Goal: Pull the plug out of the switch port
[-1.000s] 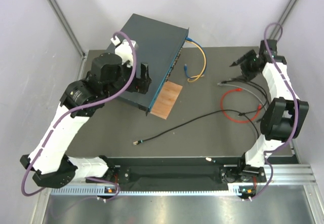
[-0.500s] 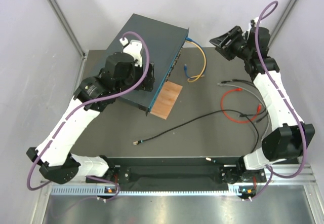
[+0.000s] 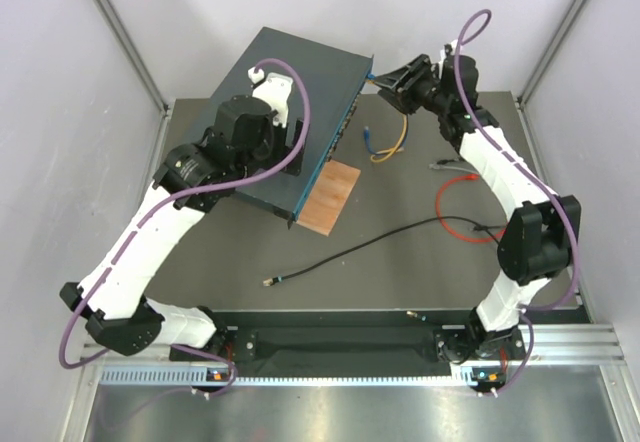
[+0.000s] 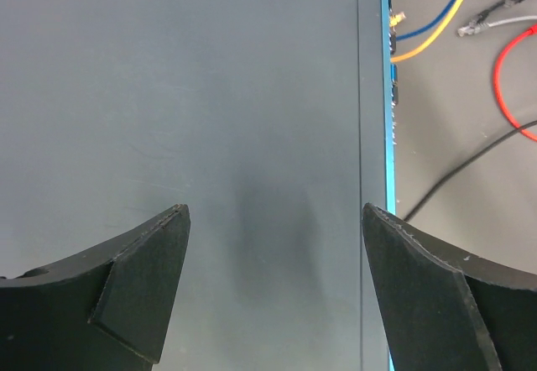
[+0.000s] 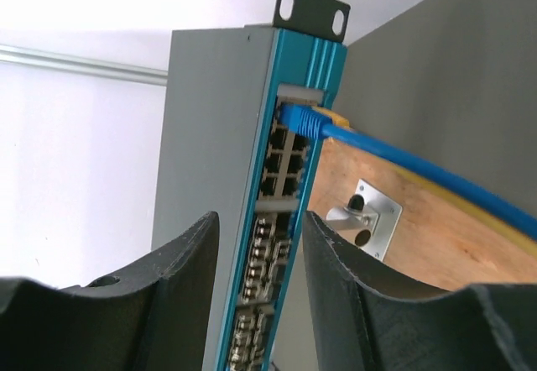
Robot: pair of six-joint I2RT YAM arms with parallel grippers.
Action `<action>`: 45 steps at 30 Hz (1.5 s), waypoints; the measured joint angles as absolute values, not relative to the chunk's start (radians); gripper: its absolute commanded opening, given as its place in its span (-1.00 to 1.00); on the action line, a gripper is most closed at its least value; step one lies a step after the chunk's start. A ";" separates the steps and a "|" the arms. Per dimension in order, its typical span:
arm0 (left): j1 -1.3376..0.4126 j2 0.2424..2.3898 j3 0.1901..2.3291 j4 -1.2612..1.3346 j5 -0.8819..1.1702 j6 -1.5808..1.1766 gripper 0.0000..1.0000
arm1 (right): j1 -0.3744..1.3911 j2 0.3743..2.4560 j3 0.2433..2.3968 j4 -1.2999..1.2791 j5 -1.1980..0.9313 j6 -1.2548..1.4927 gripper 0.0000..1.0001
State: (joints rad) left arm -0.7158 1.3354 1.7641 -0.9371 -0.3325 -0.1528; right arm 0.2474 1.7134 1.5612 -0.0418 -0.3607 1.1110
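Plug [image 5: 298,119]: blue, seated in a socket at the far end of the port face of the switch [image 3: 300,82]. A blue cable [image 5: 419,169] runs from it out to the right of the switch. A yellow connector sits just beside it.

Switch position: far left of the table [image 3: 400,282], lying flat and turned at an angle. Its blue-edged port face looks toward the right and the near side. The brown board touches the near end of that face.

Right gripper [image 5: 258,220]: at the far right corner of the switch, near the plug but apart from it. Its jaws are parted with a clear gap, and rows of sockets show through it. Nothing is grasped.

Left gripper [image 4: 275,216]: over the flat top of the switch, near its blue edge. Its jaws are spread wide and released, with bare metal between them. From the wrist view I cannot tell whether the fingers touch the top.

Elsewhere: a yellow cable [image 3: 403,122] loops to the right of the port face. A red cable [image 3: 455,224] and a black cable [image 3: 370,247] lie loose on the right half of the table.
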 measured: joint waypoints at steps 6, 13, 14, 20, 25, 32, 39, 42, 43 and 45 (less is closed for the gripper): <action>-0.716 1.346 1.811 -0.937 -0.342 -0.101 0.77 | 0.239 1.788 1.654 -0.026 -0.395 1.074 -0.10; -0.716 1.374 1.818 -0.939 -0.342 -0.086 0.76 | 0.205 1.945 1.941 -0.065 -0.558 0.933 -0.14; -0.716 1.381 1.820 -0.939 -0.342 -0.083 0.76 | 0.202 1.966 1.969 -0.072 -0.578 0.915 -0.14; -0.715 1.412 1.840 -0.945 -0.343 -0.079 0.76 | 0.181 2.011 1.980 -0.082 -0.650 0.865 -0.17; -0.715 1.414 1.851 -0.952 -0.346 -0.080 0.76 | 0.157 2.013 1.968 -0.082 -0.694 0.864 -0.16; -0.715 1.417 1.857 -0.960 -0.350 -0.081 0.75 | 0.142 2.041 1.969 -0.082 -0.767 0.864 -0.10; -0.715 1.417 1.863 -0.970 -0.350 -0.083 0.75 | 0.141 2.073 1.969 -0.072 -0.809 0.879 -0.01; -0.715 1.417 1.864 -0.974 -0.349 -0.083 0.75 | 0.141 2.073 1.959 -0.036 -0.824 0.912 -0.02; -0.715 1.417 1.864 -0.974 -0.349 -0.083 0.75 | 0.141 2.074 1.951 -0.015 -0.829 0.927 -0.02; -0.715 1.417 1.864 -0.975 -0.349 -0.083 0.75 | 0.141 2.078 1.944 0.007 -0.836 0.948 -0.02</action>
